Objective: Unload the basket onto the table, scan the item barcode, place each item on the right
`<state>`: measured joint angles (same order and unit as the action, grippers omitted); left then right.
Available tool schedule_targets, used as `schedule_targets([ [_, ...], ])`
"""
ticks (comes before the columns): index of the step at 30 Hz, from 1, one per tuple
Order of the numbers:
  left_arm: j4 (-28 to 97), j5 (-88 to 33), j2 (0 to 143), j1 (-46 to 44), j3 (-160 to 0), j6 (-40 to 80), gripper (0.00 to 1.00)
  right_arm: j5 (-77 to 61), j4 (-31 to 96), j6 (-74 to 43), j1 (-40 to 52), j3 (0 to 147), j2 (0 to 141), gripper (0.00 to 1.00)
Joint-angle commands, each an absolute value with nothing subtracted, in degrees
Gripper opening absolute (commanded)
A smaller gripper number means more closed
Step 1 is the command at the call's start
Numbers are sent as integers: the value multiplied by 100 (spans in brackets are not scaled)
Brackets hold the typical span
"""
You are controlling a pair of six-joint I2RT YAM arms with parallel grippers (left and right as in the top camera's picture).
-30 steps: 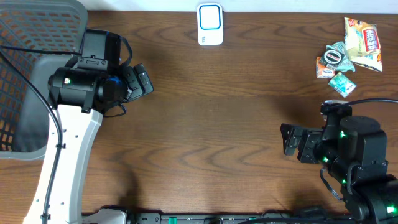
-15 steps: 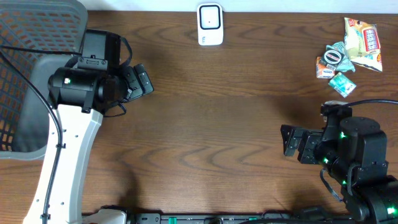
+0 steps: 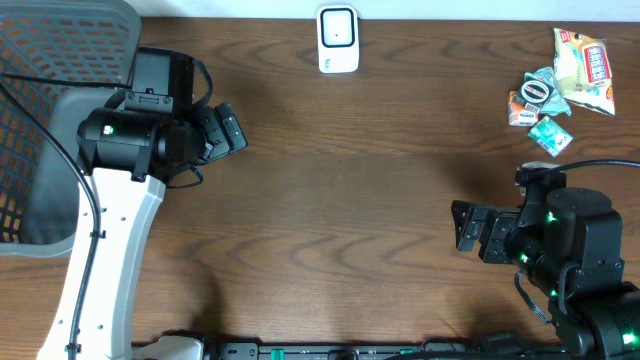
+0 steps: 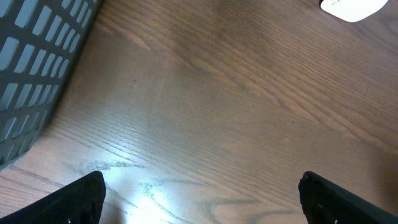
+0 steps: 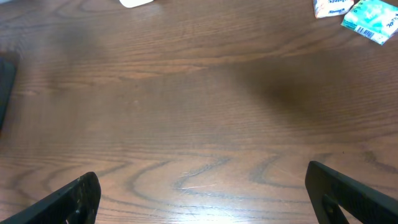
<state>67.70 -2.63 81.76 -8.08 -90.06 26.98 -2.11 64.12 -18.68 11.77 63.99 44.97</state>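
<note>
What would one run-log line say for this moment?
left claw: open, empty | right claw: open, empty | snack packets: piled, far right corner | white scanner: far edge

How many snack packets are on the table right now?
4, clustered at the far right corner: a big yellow-and-red bag, a grey-green packet against it, a small orange-and-white packet, and a teal packet slightly apart. Overlap may hide more.

Dark wood table point(image 3: 350, 200). White scanner point(image 3: 338, 40) at the far edge, centre. Cluster of small snack packets point(image 3: 556, 88) in the far right corner, a teal packet point(image 3: 550, 135) nearest the right arm. Grey mesh basket point(image 3: 45, 110) off the left edge. Left gripper point(image 3: 236, 128) beside the basket, pointing right, jaws parted. Right gripper point(image 3: 461, 224) low on the right, pointing left, jaws parted. The two grippers sit well apart.
</note>
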Motion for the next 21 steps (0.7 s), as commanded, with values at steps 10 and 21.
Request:
schedule_targets([
  [10,6792,-209,8149,-794,-9061,2663,98,-141,6517,-1811,1153,6388,4440,99],
  [21,6792,-209,8149,-794,-9061,2663,98,239,6790,-1400,672,6182,3605,99],
])
